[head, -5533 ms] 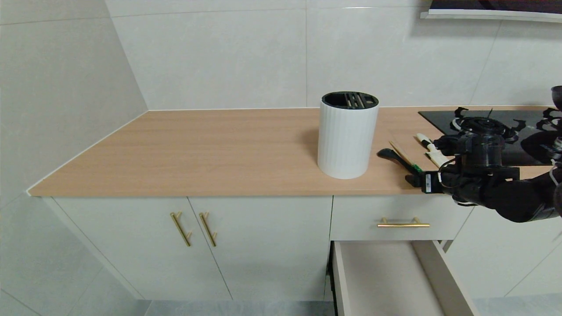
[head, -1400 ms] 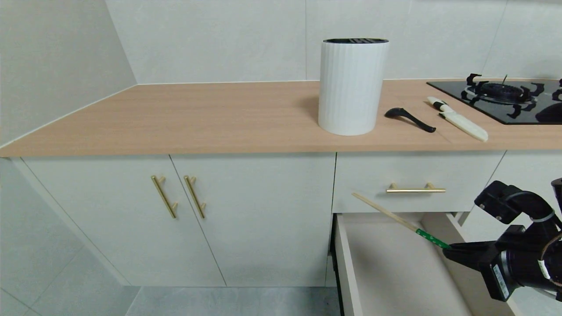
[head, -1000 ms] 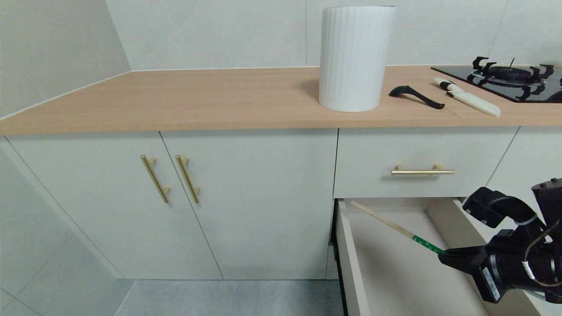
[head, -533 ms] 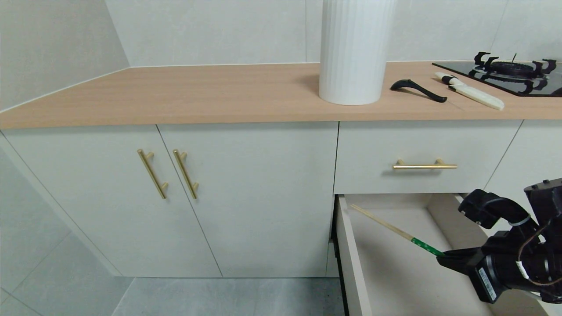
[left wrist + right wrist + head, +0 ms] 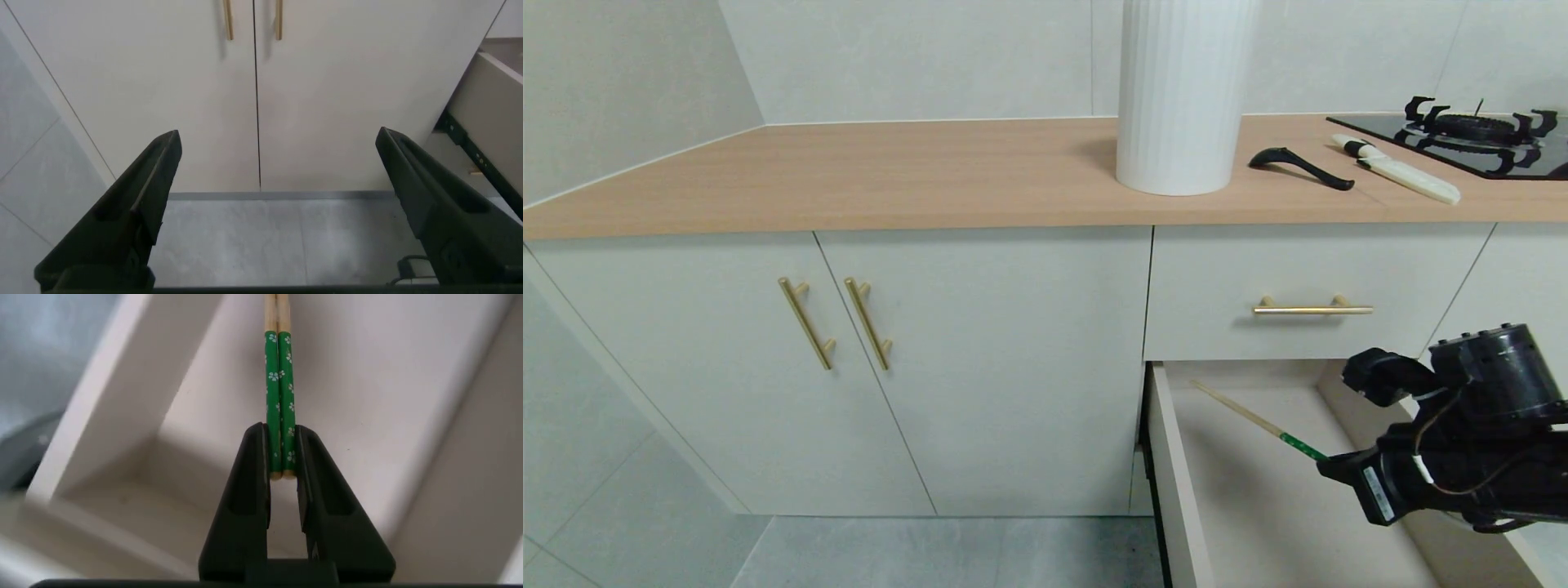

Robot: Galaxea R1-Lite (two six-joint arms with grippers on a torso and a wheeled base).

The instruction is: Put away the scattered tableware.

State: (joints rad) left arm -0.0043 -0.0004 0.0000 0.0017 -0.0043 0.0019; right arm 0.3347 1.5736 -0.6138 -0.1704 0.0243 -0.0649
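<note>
Right gripper (image 5: 1327,467) is clamped on the chopsticks (image 5: 1252,418) at their green ends. The shafts slant far-left over the open drawer (image 5: 1174,482). The right wrist view resolves two sticks, side by side between the jaws. Left gripper (image 5: 278,163): jaws spread, facing the cabinet doors (image 5: 327,98).

The chopsticks (image 5: 278,376) stay in frame beyond the right gripper (image 5: 280,437), their butt ends hidden between its fingers. High above it the holder (image 5: 1180,98) is cut off at the top, and under it the drawer (image 5: 1172,474) at its near end.
</note>
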